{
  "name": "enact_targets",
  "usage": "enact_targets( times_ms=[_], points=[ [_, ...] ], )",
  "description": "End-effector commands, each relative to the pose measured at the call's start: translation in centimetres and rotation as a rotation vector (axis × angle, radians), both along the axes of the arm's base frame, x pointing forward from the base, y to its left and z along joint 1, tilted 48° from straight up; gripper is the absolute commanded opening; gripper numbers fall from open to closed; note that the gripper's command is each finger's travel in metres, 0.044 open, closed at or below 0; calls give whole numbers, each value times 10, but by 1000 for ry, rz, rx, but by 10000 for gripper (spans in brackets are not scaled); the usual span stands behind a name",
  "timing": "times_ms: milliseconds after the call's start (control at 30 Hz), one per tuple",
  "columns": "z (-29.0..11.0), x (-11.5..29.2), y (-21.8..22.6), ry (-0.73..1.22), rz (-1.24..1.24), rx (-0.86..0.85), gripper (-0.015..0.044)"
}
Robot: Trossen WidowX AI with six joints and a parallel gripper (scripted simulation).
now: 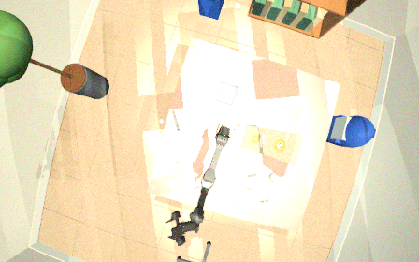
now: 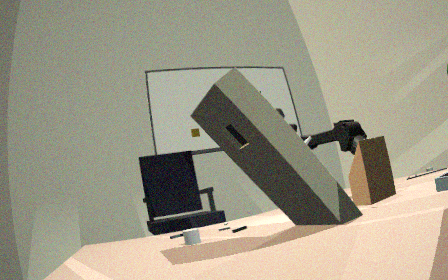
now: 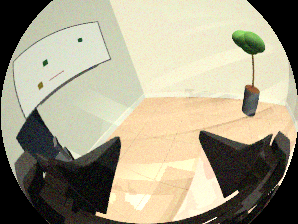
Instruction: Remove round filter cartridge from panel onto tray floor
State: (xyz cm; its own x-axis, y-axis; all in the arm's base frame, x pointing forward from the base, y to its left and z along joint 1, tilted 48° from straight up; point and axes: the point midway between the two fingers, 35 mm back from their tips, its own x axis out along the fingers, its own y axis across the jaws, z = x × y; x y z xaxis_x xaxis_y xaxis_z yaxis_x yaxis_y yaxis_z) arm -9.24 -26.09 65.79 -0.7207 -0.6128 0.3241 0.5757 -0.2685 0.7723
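my gripper (image 1: 223, 129) hangs out past the edge of the bright white table (image 1: 305, 206), fingers spread wide with nothing between them. in the wrist view both fingers frame bare floor, a whiteboard (image 3: 60, 59) on the far wall and a potted plant (image 3: 250, 63); no object touches them.

from the top, the service panel (image 1: 269, 142) lies just to the right of my arm's base, a tan block with two yellow rings on its face. i cannot tell which ring is the filter cartridge (image 1: 281, 146); the one marked sits in the panel face. a pale tray (image 1: 225, 92) lies further out on the table, apart from the panel.

in the exterior view my arm (image 2: 333, 135) reaches out behind a tilted grey slab (image 2: 271, 150), beside a brown block (image 2: 373, 172).
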Motion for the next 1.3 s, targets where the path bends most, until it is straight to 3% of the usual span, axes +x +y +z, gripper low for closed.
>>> enact_targets(
  times_ms=[0, 367, 733, 1033, 1267],
  points=[
    [1, 0, 2, -5, 5, -15, 374],
    [74, 3, 131, -224, 433, -903, 88],
    [100, 37, 299, -236, 1122, -1609, 88],
    [76, 86, 421, -96, 1772, -1814, 88],
    [27, 138, 510, 80, 2362, -1689, 88]
  ],
)
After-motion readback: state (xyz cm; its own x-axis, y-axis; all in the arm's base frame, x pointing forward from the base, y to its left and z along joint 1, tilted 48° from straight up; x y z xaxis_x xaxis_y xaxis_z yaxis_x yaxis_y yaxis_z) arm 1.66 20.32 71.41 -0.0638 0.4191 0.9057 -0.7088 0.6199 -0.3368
